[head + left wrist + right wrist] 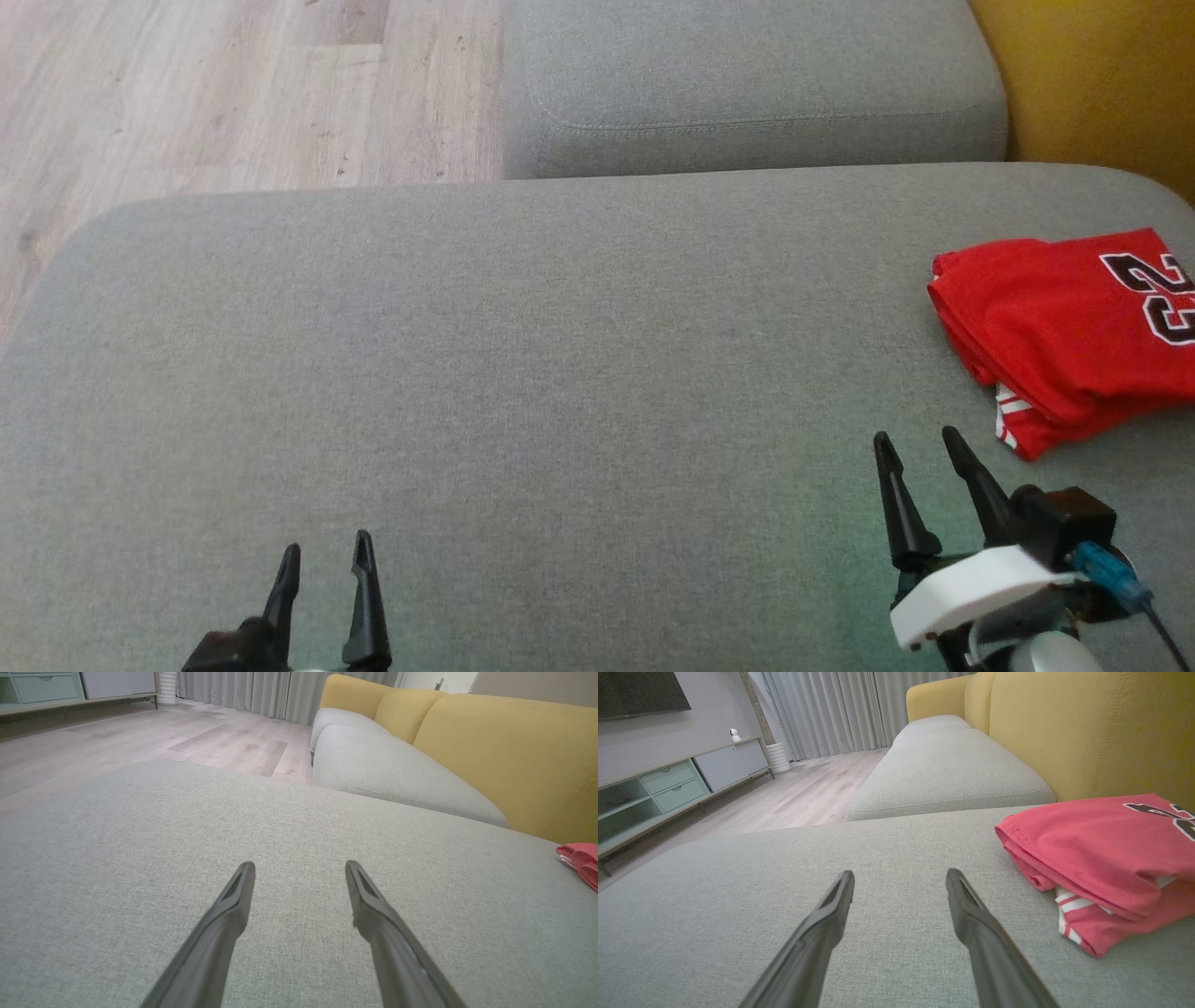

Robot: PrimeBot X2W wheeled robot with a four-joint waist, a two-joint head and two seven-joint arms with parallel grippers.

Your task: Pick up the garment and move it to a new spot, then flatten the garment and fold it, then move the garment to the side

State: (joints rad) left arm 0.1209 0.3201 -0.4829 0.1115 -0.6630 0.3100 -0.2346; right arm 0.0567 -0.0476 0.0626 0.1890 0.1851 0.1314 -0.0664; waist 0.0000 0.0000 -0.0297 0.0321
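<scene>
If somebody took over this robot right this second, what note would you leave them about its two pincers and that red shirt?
The red jersey with black-and-white numerals lies folded at the right side of the grey fabric sofa cushion, near the yellow backrest.
The left pincer is open and empty, over bare cushion.
The right pincer is open and empty, close to the jersey but apart from it.
Done, by the look of it: folded and set aside.
Left: probably nothing; a striped edge pokes out underneath.
</scene>
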